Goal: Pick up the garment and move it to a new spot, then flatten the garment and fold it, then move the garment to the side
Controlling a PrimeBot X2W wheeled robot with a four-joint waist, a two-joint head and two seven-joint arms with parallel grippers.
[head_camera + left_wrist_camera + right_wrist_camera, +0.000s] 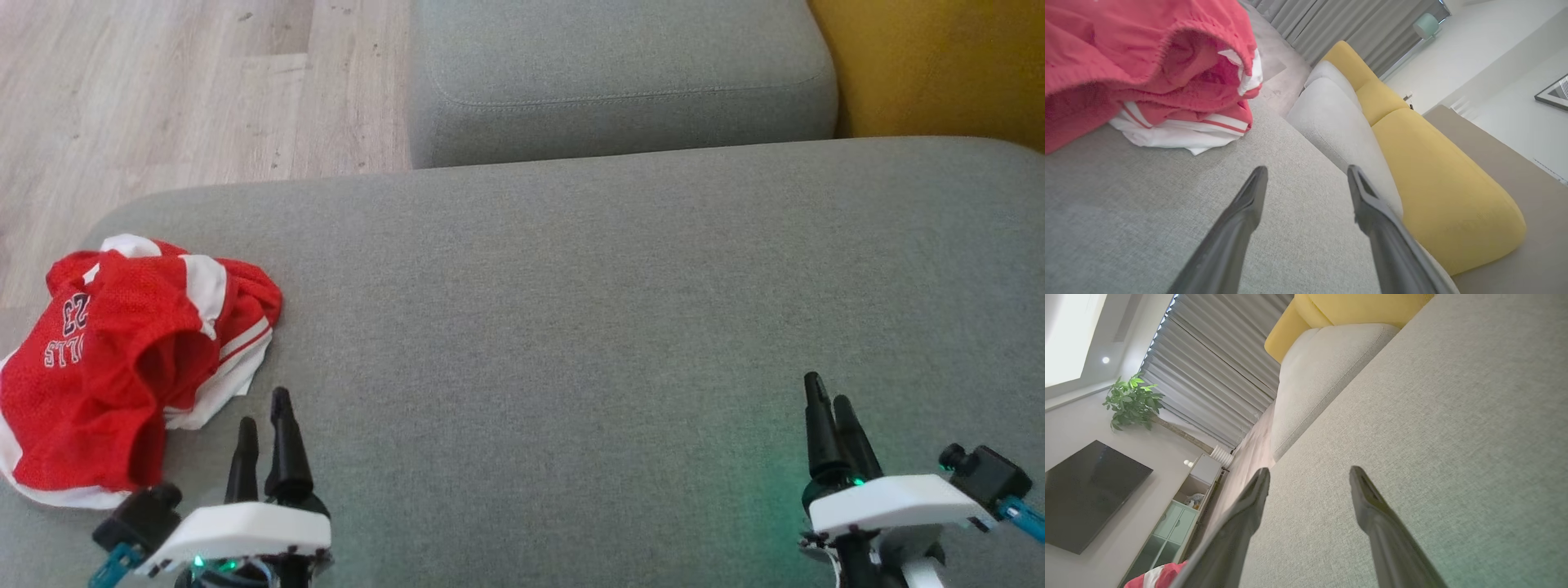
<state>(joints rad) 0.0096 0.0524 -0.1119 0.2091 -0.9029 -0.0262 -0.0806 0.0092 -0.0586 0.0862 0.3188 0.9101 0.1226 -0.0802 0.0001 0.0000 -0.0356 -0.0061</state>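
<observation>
Pointing forward over the near part of the grey sofa seat (571, 327), the left end effector (263, 412) and the right end effector (826, 392) both stand wide, fingers spread and holding nothing. Just beyond the left one, toward the seat's left end, lies the garment (122, 367), a crumpled red mesh jersey with white trim. Its white print sits upside down: a "23" and a row of letters partly lost in folds. Farther back are a grey cushion (620, 73), a yellow cushion (939, 65) and the wooden floor (163, 98).

Soft even daylight; wrist views wide-angle warped, pincer fingers blurred.
</observation>
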